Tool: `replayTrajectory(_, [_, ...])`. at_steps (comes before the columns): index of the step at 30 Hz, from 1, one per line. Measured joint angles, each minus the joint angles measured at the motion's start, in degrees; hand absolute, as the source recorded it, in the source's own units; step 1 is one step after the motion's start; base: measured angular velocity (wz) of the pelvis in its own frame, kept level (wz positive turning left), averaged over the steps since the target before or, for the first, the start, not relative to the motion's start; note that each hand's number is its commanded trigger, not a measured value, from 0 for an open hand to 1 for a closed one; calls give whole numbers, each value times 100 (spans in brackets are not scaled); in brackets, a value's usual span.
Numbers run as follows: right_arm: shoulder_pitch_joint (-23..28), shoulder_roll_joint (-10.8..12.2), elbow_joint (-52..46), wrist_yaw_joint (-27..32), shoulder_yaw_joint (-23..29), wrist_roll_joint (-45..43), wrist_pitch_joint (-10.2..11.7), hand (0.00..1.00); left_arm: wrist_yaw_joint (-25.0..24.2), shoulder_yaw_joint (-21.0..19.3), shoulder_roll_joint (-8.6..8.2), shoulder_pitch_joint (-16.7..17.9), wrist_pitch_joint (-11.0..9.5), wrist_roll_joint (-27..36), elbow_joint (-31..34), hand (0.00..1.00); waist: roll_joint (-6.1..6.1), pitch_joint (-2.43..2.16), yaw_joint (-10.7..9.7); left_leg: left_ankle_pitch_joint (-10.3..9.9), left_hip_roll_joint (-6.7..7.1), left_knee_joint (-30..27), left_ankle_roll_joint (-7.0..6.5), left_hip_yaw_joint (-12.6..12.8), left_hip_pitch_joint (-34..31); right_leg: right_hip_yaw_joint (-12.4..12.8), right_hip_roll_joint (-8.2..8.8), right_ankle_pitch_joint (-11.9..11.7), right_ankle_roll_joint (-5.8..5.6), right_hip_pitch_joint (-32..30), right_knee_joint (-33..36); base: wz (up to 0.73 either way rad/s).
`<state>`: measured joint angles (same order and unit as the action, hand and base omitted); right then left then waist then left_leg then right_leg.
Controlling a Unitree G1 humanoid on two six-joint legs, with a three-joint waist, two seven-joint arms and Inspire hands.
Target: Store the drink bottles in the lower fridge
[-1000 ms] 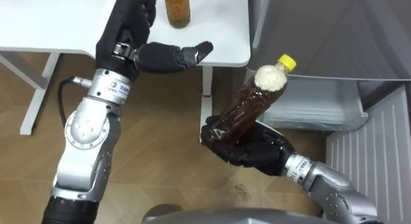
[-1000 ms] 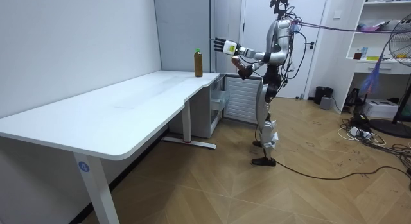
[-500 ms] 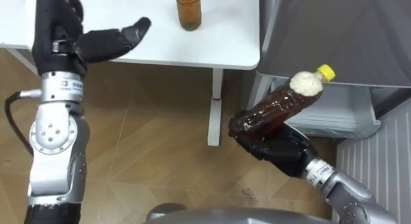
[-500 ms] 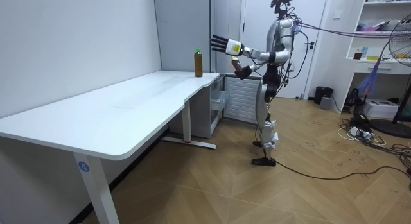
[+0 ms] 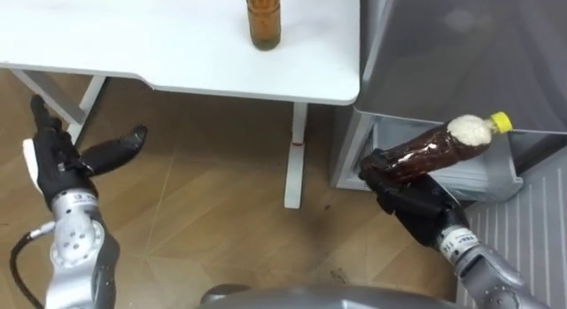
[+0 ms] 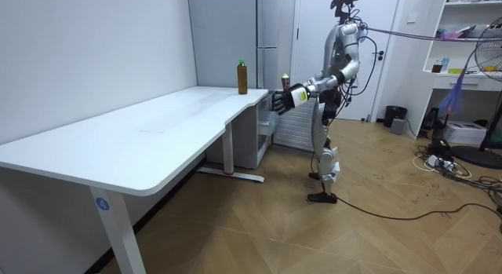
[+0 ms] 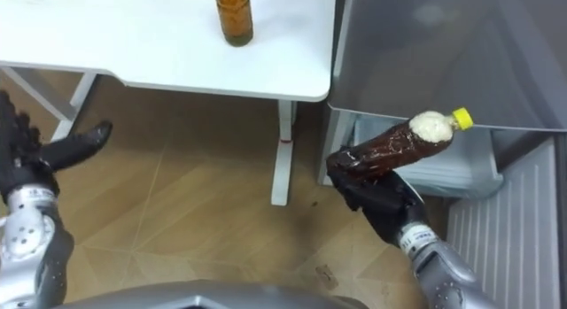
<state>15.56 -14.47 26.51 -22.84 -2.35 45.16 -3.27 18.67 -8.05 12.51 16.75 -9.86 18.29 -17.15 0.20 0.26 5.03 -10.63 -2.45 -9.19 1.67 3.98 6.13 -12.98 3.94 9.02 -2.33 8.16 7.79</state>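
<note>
You have your right hand clenched round the base of the brown drink bottle, its yellow cap tipped toward the lower fridge, probably to slide it in neck first, while your left hand hangs slack-fingered, clear of the second bottle upright on the table

Nothing legible shows anywhere. A round blue sticker on the near leg of the table, lower left of the room view, carries a mark too small to read. The bottle at right shows no readable print.
</note>
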Motion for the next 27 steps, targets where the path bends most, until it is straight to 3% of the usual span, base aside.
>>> replayTrajectory(6, [-114, -73, 213, 559, 202, 1070, -1, 100, 112, 161, -48, 200, 80, 29, -909, 0, 102, -15, 39, 4, 2, -45, -3, -21, -234, -9, 13, -1, 2, -248, 99, 1])
replayTrajectory(10, [-658, -268, 794, 887, 214, 2032, -2, 100, 83, 191, -45, 187, 175, 138, -1614, 0, 176, -60, 7, 11, 7, -70, -5, -13, -405, 18, 20, -1, 2, -438, 143, 0])
replayTrajectory(15, [-1409, -432, 1224, 1052, 200, 2313, 20, 100, -106, 283, -26, 72, 366, 154, -2067, 0, 177, 0, -27, 38, 9, -186, -16, -35, -772, -8, 43, -7, 13, -821, 268, 2])
replayTrajectory(18, [-1917, -461, 1841, 1061, 179, 2674, 19, 100, -276, 542, -3, -263, 511, 167, -2496, 0, 131, 30, -21, 75, 42, -257, -40, -114, -1059, -107, 95, -7, 13, -1067, 358, 15])
replayTrajectory(23, [-2657, -461, 2998, 1064, 143, 2715, 2, 100, -594, 845, 15, -616, 715, 221, -3184, 0, 124, 47, -7, 89, 61, -366, -54, -159, -1472, -117, 123, -9, 16, -1468, 467, 3])
replayTrajectory(27, [-3026, -465, 3634, 1056, 141, 2709, -5, 100, -875, 906, 16, -759, 762, 227, -3673, 0, 160, 65, 21, 104, 72, -367, -66, -146, -1633, -111, 143, -9, 16, -1662, 510, -2])
